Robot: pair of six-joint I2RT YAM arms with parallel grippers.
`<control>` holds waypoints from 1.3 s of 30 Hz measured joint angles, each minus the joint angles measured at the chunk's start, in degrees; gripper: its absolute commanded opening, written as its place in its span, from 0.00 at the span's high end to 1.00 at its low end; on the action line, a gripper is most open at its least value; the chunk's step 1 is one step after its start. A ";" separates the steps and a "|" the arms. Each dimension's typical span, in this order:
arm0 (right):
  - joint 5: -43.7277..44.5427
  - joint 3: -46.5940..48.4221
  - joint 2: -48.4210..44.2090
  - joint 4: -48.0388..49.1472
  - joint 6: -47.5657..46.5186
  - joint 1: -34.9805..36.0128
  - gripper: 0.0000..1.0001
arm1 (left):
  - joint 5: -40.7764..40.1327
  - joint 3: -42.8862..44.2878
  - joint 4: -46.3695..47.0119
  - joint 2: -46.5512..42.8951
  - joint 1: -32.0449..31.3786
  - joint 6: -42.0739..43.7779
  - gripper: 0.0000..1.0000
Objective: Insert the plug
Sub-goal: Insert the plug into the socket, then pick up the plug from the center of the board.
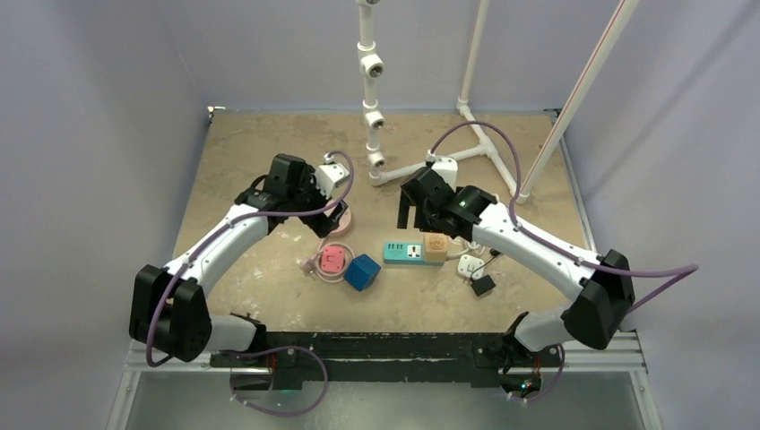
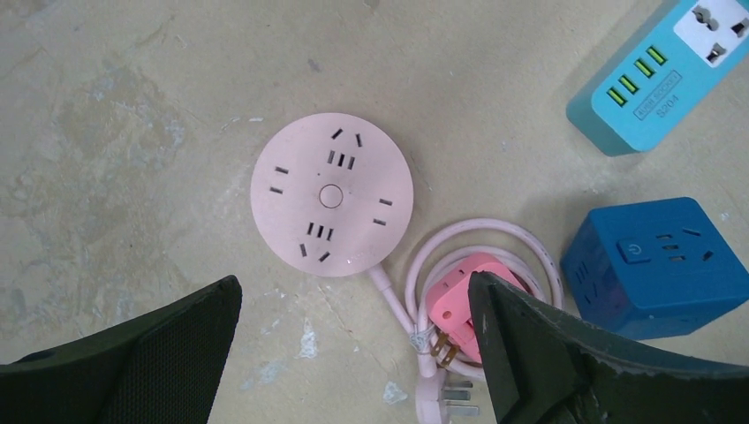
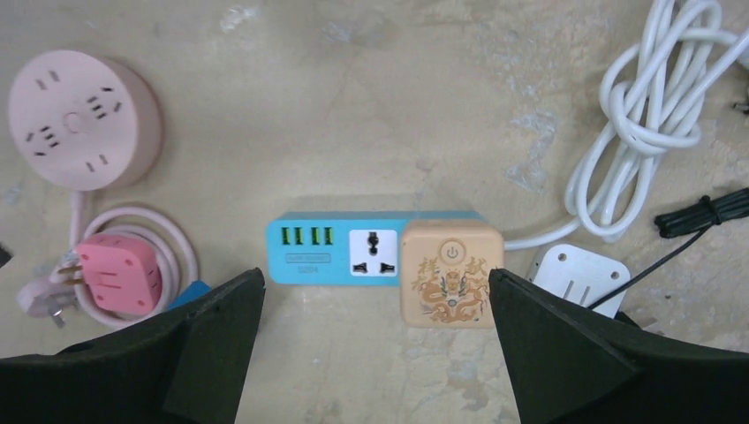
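Observation:
A round pink socket lies on the table under my left gripper, which is open and empty above it. Its pink cord coils around a pink cube adapter, and the cord's pale pink plug lies flat beside that, prongs bare. My right gripper is open and empty above a teal power strip with a tan dragon-printed cube plugged in at its right end. From above, the left gripper partly hides the round socket; the right gripper hovers behind the strip.
A blue cube socket sits next to the pink adapter. A white adapter, a knotted white cord and a black plug lie right of the strip. A white pipe frame stands at the back.

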 measured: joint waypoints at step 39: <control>-27.06 -10.49 12.85 29.75 -18.67 15.37 0.01 | 2.19 3.37 11.63 18.97 0.35 4.33 0.18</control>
